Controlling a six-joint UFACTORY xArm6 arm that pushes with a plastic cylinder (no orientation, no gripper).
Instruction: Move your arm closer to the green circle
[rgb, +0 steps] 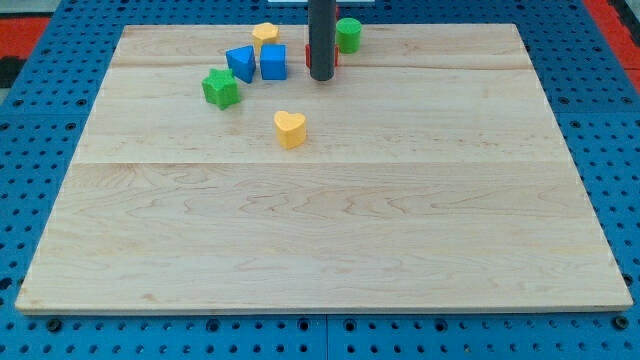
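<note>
Pale wooden surface (320, 230), bare nearest the view's bottom, then a yellow heart (290, 129), a green star-like block (221, 88), two blue blocks (258, 62) and a yellow block (265, 33) toward the top left. Dark rod with my tip (321, 78) just left of and below the green circle (348, 35), near the top edge; a sliver of red block (336, 57) just behind; no fingers here, nothing pinched. Approach step nearly done, apparently: next, a short slide up and right, without bumping.

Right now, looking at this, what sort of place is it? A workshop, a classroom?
Probably a robotics lab bench. A pale wooden board lies on a blue perforated base, small blocks like the green circle and yellow heart sit on it, and my tip rests beside the circle.
</note>
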